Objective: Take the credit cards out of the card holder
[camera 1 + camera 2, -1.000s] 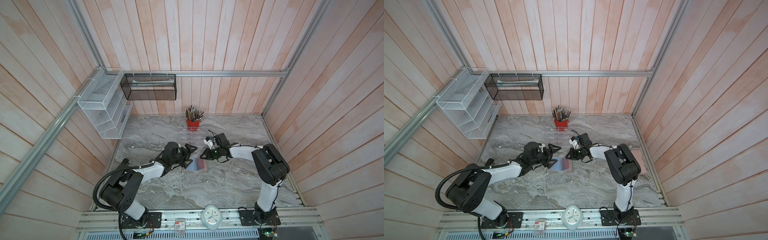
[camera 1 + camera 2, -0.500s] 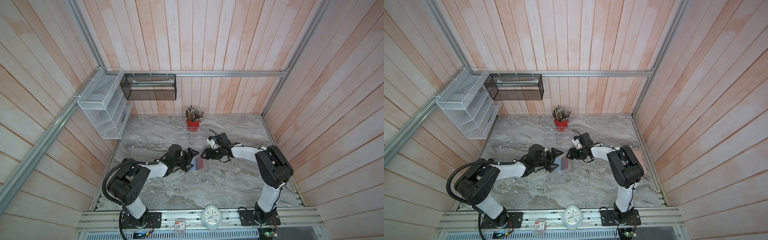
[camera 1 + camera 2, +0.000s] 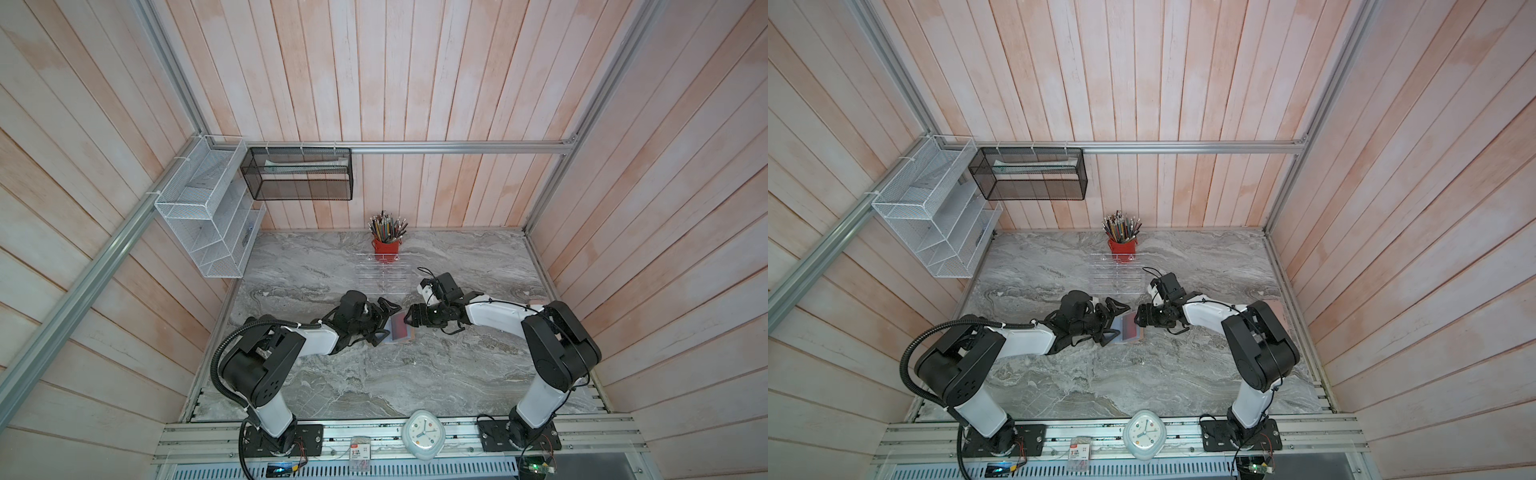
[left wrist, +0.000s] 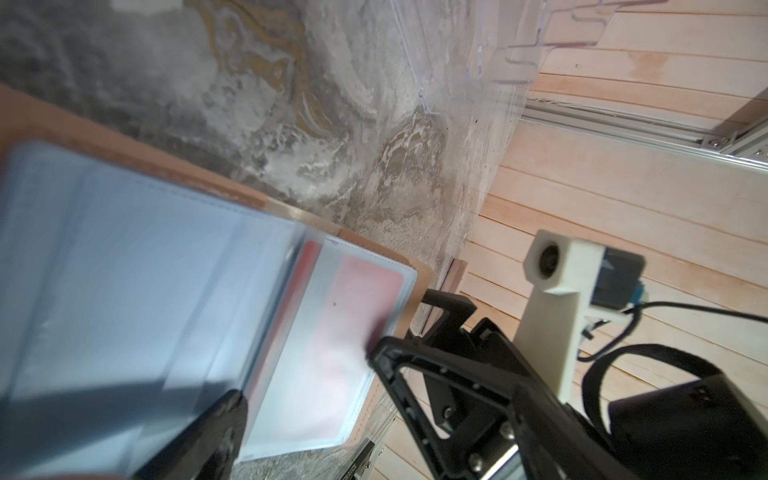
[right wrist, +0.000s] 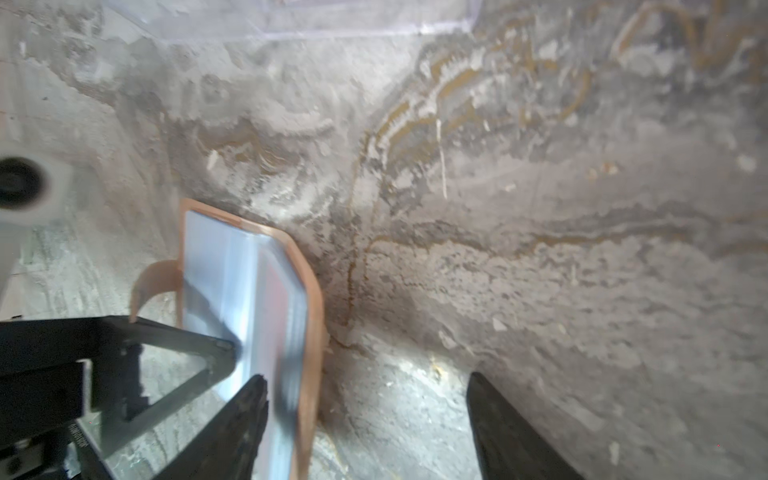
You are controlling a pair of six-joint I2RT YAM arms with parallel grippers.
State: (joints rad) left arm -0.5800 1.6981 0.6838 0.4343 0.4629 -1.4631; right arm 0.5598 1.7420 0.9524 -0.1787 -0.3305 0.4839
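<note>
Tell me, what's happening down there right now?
Left gripper and right gripper: fingers spread, empty, either side of the card holder. Holder open on table; red card inside. Nothing blocking.

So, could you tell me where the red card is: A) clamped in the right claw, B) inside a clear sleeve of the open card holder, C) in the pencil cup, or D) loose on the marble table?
B: the left wrist view shows the red card behind the clear plastic of the open card holder, and the right claw stands open and empty.
</note>
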